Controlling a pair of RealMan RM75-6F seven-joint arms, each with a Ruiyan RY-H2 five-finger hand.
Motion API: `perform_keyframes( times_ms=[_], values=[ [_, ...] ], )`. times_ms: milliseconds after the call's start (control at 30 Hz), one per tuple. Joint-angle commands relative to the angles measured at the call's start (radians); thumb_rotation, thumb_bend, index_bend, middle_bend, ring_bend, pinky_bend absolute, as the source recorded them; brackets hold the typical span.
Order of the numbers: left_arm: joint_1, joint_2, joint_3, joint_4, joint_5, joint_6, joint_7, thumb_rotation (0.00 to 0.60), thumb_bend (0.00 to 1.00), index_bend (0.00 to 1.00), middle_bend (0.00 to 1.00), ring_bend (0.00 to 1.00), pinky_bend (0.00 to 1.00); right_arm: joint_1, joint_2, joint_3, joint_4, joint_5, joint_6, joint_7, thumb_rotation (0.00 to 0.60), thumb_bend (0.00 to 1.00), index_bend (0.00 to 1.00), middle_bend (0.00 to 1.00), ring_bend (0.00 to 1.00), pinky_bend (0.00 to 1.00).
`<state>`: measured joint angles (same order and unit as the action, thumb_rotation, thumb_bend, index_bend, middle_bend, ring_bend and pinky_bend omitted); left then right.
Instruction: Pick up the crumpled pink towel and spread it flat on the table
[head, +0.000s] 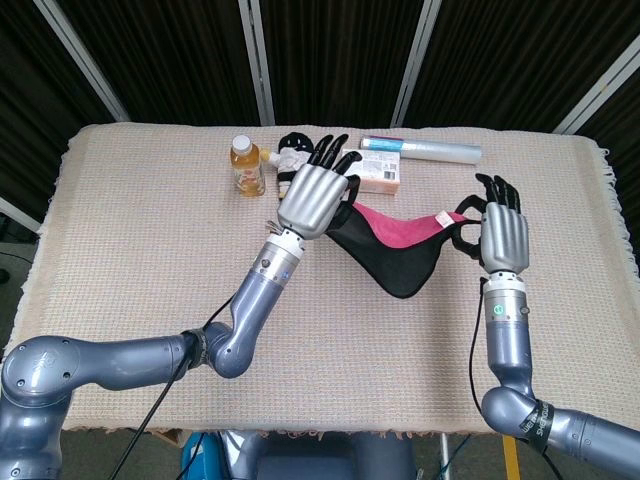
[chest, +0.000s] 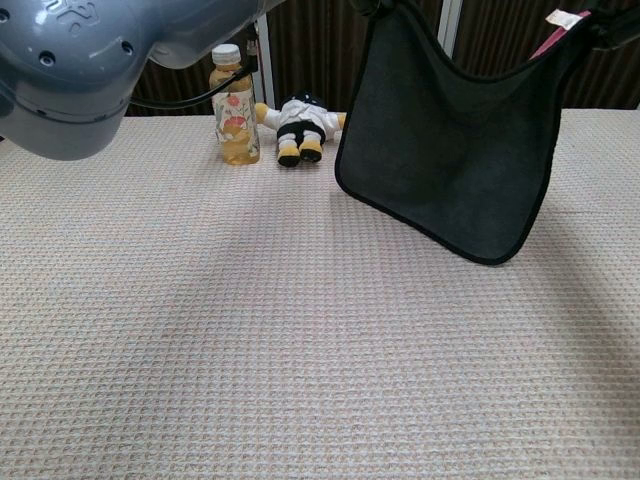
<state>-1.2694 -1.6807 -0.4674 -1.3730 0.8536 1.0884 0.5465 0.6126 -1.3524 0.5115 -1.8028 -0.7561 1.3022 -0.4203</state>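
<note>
We hold the pink towel (head: 395, 245) stretched in the air at the frame's centre, left hand (head: 313, 197) and right hand (head: 503, 236) each gripping a corner. It sags, so lowering unevenly could leave a fold, or a corner could slip.

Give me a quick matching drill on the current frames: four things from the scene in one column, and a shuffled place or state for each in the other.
Things:
1. towel
2. bottle
3. plush doll
4. flat box

Places or states:
A. lying on the table just right of the bottle
B. hanging in the air between the left hand and the right hand
C. standing upright at the far edge, leftmost of the row
D. lying beyond the towel, in front of a long tube

Pairs: 1-B, 2-C, 3-A, 4-D
</note>
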Motion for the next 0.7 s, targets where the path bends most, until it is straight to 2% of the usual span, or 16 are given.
perform_keyframes(
  times_ms=[33, 333, 700],
  values=[
    [0.014, 0.011, 0.007, -0.001, 0.009, 0.001, -0.015, 0.600, 0.48, 0.60, 0.20, 0.00, 0.00, 0.035, -0.010, 0.007, -0.003, 0.010, 0.014, -0.045, 0.600, 0.59, 0.66, 0.15, 0.00, 0.00],
    [0.011, -0.013, 0.006, 0.048, 0.020, -0.009, -0.056, 0.600, 0.48, 0.60, 0.20, 0.00, 0.00, 0.119, -0.041, 0.047, 0.063, 0.057, 0.025, -0.113, 0.600, 0.59, 0.66, 0.15, 0.00, 0.00],
    [-0.021, -0.080, -0.031, 0.194, 0.034, 0.000, -0.118, 0.600, 0.48, 0.60, 0.21, 0.00, 0.00, 0.217, -0.071, 0.098, 0.177, 0.096, -0.020, -0.122, 0.600, 0.59, 0.66, 0.15, 0.00, 0.00]
  ],
)
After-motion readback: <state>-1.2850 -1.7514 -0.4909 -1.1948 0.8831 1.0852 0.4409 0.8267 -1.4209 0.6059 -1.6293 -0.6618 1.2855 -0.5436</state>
